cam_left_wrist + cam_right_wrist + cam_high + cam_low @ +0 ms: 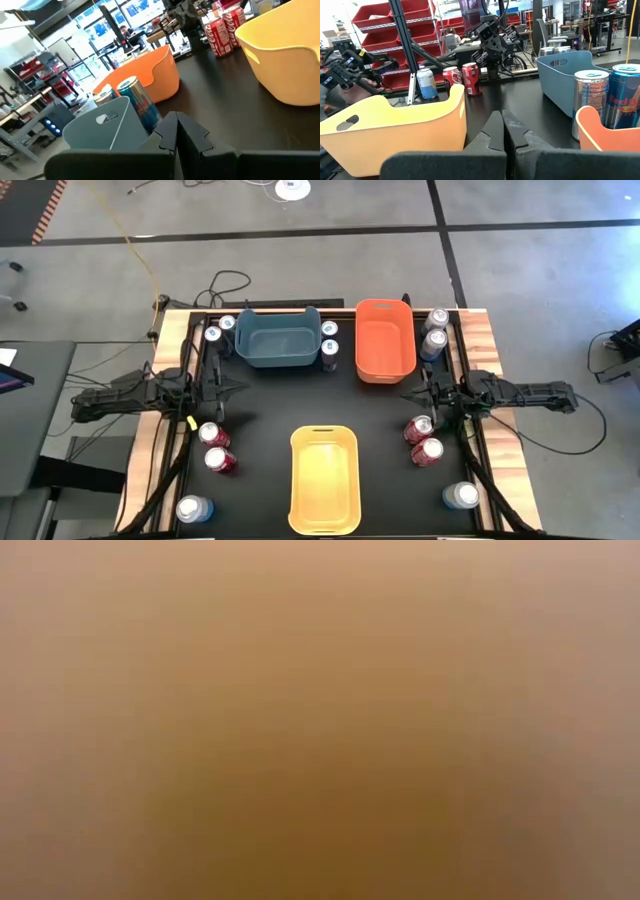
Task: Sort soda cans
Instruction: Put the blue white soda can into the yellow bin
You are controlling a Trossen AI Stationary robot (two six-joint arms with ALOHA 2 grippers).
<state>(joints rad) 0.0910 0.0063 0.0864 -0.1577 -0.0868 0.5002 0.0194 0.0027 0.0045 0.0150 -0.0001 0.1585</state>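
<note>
Starting point: nothing is sorted yet, since your left gripper and right gripper sit closed and empty either side of the yellow bin, soda cans scattered around it, so next open over a can.

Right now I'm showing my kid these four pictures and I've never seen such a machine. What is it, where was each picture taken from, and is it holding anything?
It is a robot with two dark arms at a black table.

The overhead picture shows everything: the left gripper and right gripper, both shut and holding nothing. On the table stand a teal bin, an orange bin and a yellow bin, with red cans and other soda cans around the edges.

The plain brownish picture, from table height, shows nothing recognisable.

The other two come from cameras on each wrist, looking past that arm's own closed fingers.
</note>
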